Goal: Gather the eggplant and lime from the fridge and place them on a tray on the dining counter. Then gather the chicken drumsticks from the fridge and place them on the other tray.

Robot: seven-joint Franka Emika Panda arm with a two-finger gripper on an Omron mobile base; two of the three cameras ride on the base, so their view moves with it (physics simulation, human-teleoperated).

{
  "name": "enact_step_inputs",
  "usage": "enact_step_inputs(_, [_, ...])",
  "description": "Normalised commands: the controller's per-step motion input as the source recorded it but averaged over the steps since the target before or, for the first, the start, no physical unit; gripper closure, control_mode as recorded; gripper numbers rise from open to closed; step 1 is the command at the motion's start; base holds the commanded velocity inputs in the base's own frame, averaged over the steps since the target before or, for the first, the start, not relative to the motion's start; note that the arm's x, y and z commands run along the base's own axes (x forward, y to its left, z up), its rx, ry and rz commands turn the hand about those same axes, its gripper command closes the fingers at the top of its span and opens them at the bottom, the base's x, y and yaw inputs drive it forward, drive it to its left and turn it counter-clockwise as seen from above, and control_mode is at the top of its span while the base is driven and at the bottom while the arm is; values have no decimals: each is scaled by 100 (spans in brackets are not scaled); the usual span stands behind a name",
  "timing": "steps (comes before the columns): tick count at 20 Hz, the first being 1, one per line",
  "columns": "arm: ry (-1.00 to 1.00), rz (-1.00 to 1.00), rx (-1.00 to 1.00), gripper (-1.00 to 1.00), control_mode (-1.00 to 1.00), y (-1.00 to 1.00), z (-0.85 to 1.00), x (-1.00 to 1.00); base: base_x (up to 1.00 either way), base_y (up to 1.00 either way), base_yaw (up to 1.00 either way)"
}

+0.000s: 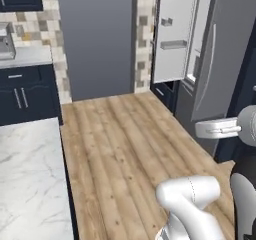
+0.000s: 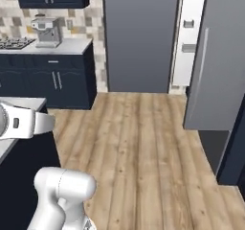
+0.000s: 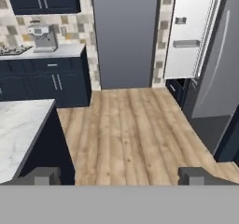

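Gripper (image 3: 119,175) spread wide and empty over the plank floor (image 3: 135,129), marble counter (image 3: 18,129) at its left, the fridge (image 3: 219,78) ahead on the right with both doors (image 3: 189,36) swung open, its white shelves edge-on, the inside hidden, so no food can be made out.

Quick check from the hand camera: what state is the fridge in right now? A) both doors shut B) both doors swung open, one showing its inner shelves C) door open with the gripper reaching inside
B: both fridge doors stand swung open, the far one's white inner side with shelf bins facing the room, while the open gripper hangs over the wooden floor, well short of them.
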Motion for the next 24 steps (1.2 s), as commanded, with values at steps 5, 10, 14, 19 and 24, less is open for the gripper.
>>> enact_step_inputs(5, [0, 0, 0, -100, 100, 0, 0, 0, 100, 0, -7])
enact_step_inputs(10, [0, 0, 0, -100, 100, 0, 0, 0, 100, 0, -5])
enact_step_inputs(14, [0, 0, 0, -100, 100, 0, 0, 0, 100, 0, -18])
enact_step_inputs(19, [0, 0, 0, -100, 100, 0, 0, 0, 100, 0, -29])
enact_step_inputs(24, [0, 0, 0, -100, 100, 0, 0, 0, 73, 0, -55])
